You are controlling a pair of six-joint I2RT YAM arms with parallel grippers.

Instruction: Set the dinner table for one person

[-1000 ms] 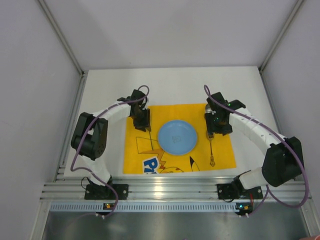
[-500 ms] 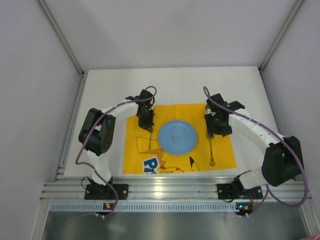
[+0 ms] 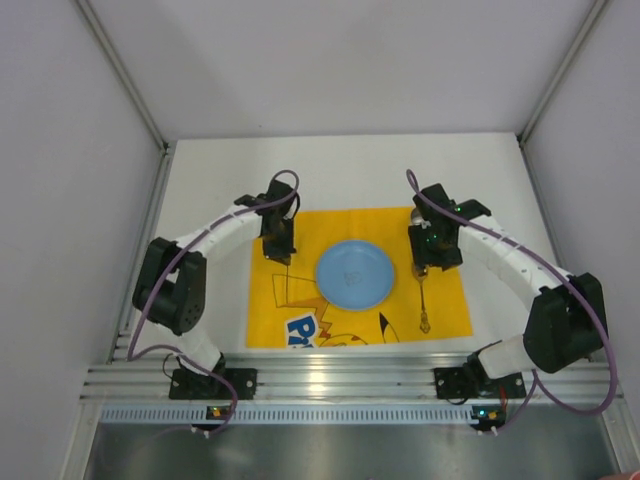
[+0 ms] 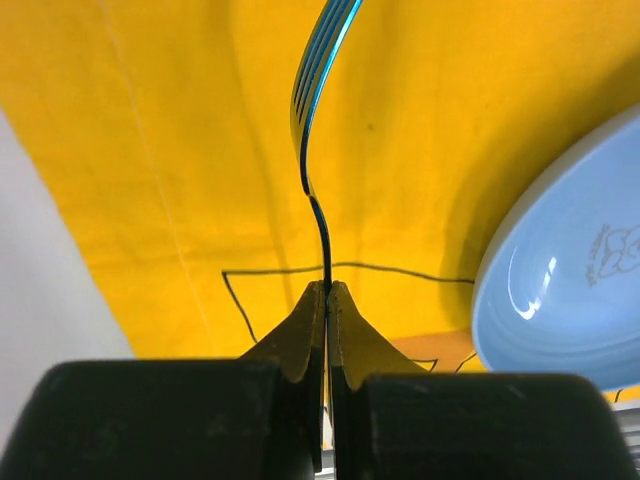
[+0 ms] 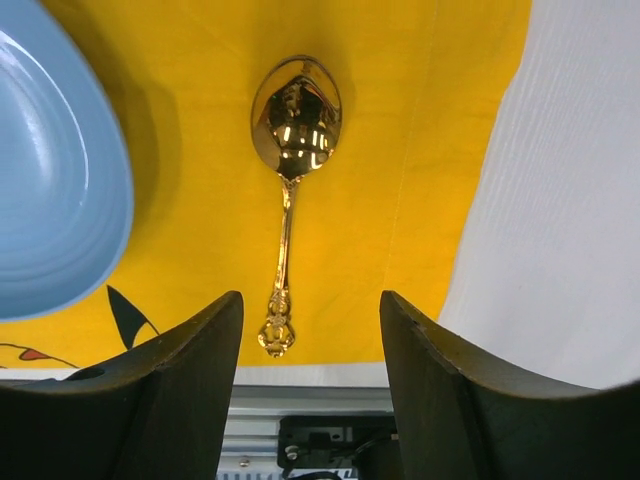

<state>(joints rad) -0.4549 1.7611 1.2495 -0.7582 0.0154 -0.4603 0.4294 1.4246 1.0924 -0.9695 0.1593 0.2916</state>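
My left gripper [image 4: 327, 290] is shut on the handle of a blue-tinted fork [image 4: 318, 90], which sticks out ahead of the jaws over the yellow placemat [image 4: 150, 150]. In the top view the left gripper [image 3: 278, 238] hangs over the mat's left part, left of the blue plate [image 3: 354, 273]. My right gripper [image 5: 310, 300] is open and empty above the gold spoon [image 5: 290, 170], which lies flat on the mat right of the plate [image 5: 50, 170]. The top view shows the right gripper [image 3: 432, 250] over the spoon [image 3: 424, 300]. The mat [image 3: 300, 320] lies on the white dinner table [image 3: 350, 170].
Grey enclosure walls stand at the left, back and right of the table. A silver aluminium rail [image 3: 340, 385] runs along the near edge, with both arm bases on it. White tabletop shows right of the mat in the right wrist view [image 5: 570, 200].
My left gripper swung a little right and then back left over the mat with the fork in it, and its elbow shifted. The right gripper, plate and spoon have not moved.
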